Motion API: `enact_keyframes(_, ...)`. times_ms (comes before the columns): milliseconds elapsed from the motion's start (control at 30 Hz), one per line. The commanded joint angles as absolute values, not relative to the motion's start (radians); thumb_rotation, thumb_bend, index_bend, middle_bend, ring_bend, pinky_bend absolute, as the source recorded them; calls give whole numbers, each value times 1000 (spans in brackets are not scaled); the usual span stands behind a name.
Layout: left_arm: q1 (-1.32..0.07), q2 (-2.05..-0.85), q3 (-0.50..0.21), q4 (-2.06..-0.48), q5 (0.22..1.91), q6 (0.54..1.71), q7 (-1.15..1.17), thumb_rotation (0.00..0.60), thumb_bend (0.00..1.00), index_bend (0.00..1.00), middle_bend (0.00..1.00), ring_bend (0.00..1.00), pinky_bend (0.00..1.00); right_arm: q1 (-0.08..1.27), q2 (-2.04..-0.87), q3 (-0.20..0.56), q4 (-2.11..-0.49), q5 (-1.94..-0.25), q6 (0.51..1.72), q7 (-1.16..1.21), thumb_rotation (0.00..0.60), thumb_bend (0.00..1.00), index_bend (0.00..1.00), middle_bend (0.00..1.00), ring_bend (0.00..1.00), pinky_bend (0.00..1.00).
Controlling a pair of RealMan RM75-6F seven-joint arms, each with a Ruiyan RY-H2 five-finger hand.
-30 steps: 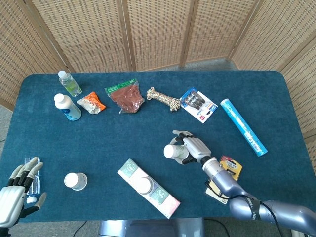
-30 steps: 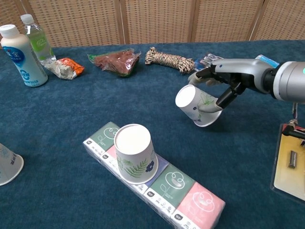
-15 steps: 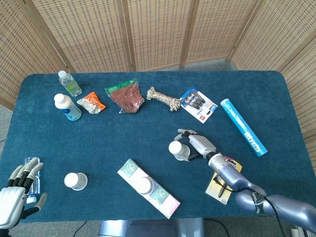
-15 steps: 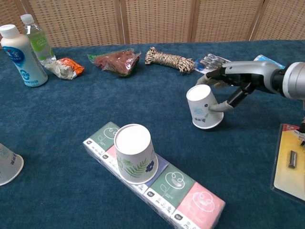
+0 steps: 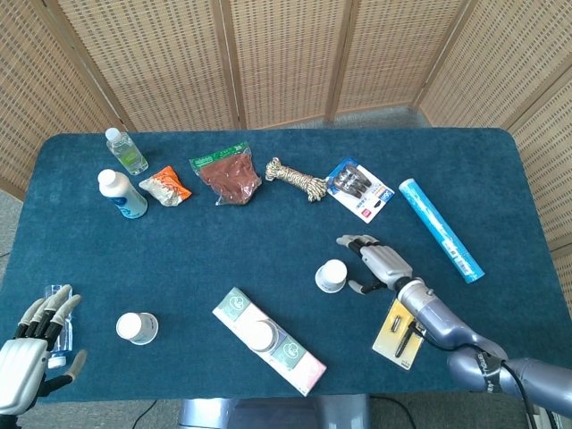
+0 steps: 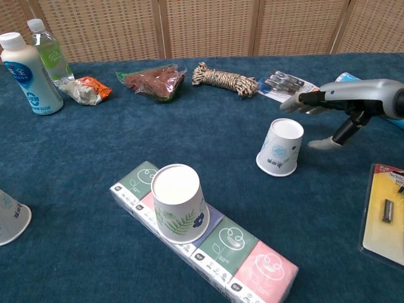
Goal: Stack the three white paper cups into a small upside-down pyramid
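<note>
left hand (image 5: 27, 366): open, holds nothing; nearest cup (image 5: 136, 327) upside down off to its right | middle cup (image 6: 178, 202): upside down on tissue pack (image 6: 205, 237), between both hands | right hand (image 6: 331, 113): open, empty; 3rd cup (image 6: 281, 147) upside down just to its left, apart

We note a right hand (image 5: 382, 264) with silver-grey segmented fingers and dark joints on a glossy grey-blue forearm. The left hand (image 5: 27, 357) is pale grey, with darker lower finger segments.
</note>
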State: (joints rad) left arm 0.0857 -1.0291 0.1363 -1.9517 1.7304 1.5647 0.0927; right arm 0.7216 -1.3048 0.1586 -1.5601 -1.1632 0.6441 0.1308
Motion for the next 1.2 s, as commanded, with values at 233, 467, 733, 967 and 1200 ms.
enact_keyframes(233,75,-1022,130,-1951,1735,1555,95,600,444,40,0,0,0,723,-1230,89,-1721,-1019,798,-205,600,443,0,0,0,0)
enact_keyframes(467,64,-1018,132,-1955,1718,1526,105,600,445,40,0,0,0,705,-1186,86,-1806,-988,852,-236,600,446,0,0,0,0)
enact_keyframes(733,57,-1019,128,-1960,1718,1518,112,600,445,40,0,0,0,686,-1141,97,-1875,-1040,844,-158,600,438,0,0,0,0)
enact_keyframes(967,56,-1019,129,-1961,1722,1522,111,600,444,40,0,0,0,716,-1174,87,-1880,-1055,797,-173,600,424,0,0,0,0)
enact_keyframes(1200,60,-1015,131,-1958,1723,1529,105,600,446,40,0,0,0,790,-1249,103,-1869,-952,809,-298,600,419,0,0,0,33)
